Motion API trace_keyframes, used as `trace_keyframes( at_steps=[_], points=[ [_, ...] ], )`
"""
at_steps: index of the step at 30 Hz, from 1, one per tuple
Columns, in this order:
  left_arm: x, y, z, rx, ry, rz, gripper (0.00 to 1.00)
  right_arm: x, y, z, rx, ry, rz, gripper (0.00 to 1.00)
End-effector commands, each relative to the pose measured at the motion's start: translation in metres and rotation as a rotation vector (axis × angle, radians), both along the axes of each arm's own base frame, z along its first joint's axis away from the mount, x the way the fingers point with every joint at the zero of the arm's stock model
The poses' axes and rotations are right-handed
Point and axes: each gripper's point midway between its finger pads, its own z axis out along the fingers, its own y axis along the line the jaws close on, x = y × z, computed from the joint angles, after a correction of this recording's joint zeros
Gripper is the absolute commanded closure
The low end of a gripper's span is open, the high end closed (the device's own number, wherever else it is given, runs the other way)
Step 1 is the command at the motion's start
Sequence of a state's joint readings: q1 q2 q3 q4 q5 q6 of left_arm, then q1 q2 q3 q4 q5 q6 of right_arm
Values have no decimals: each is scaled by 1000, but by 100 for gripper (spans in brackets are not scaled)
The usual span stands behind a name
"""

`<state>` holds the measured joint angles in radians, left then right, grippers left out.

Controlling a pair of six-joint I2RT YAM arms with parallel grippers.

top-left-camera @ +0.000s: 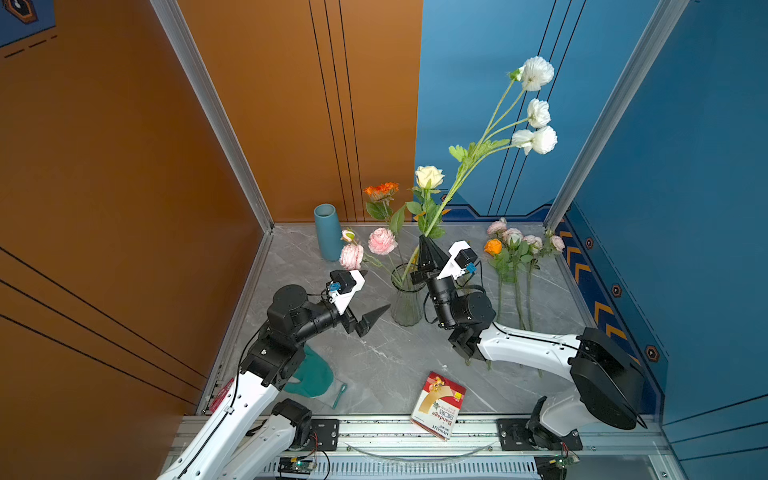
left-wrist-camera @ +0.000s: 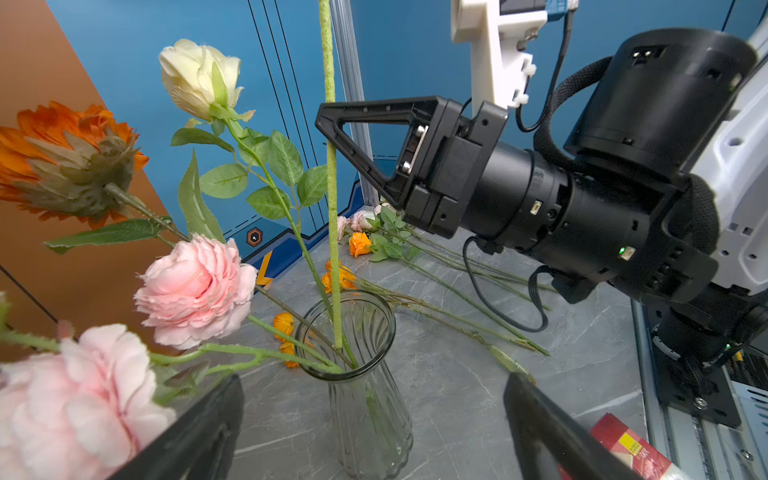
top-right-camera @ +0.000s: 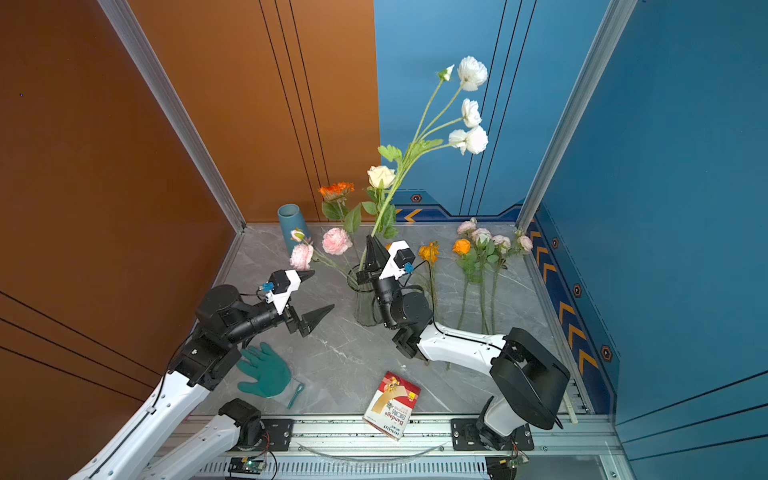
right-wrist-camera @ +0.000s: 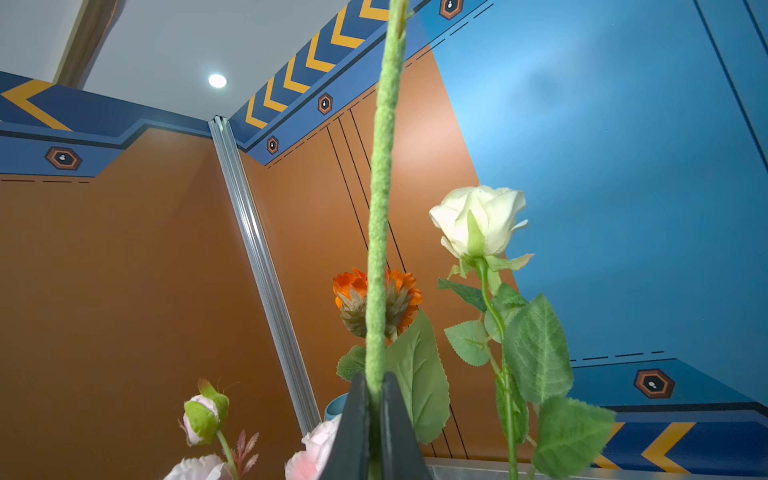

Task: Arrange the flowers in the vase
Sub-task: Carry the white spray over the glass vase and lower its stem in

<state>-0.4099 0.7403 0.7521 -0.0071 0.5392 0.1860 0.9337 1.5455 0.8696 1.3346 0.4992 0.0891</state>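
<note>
My right gripper (right-wrist-camera: 375, 384) pinches a flower stem (right-wrist-camera: 380, 208); my left gripper (top-left-camera: 376, 289) gapes. The box (top-left-camera: 438, 405) reads "Bandage", perhaps "HYNAUT", legible only in both top views.

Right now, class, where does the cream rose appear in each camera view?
Both top views: cream rose mid-picture, rising from the glass vase.
Left wrist: rose between orange daisy and fuzzy stem.
Right wrist: rose beside that stem.
Shared landmark: the orange daisy, in all four.
</note>
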Motion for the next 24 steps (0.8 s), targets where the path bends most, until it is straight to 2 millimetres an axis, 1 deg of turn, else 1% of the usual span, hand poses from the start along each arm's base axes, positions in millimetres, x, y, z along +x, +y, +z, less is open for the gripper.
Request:
trace_keyframes(
  at_steps=[1, 4, 10, 15, 24],
  points=[
    [-3, -1, 9, -43, -9, -32, 2, -4, -10, 6, 83, -10, -37, 100],
    [-3, 0, 8, -45, -5, -30, 2, -3, -7, -5, 66, 13, -45, 100],
    [-2, -1, 8, -48, 4, -38, 2, -2, -12, -27, 60, 67, -69, 100],
    [-2, -2, 7, -48, 12, -43, 2, -2, -11, -39, 51, 89, -69, 100],
    [-1, -3, 6, -50, 21, -48, 2, 5, 8, -73, 32, 152, -42, 100]
  ],
)
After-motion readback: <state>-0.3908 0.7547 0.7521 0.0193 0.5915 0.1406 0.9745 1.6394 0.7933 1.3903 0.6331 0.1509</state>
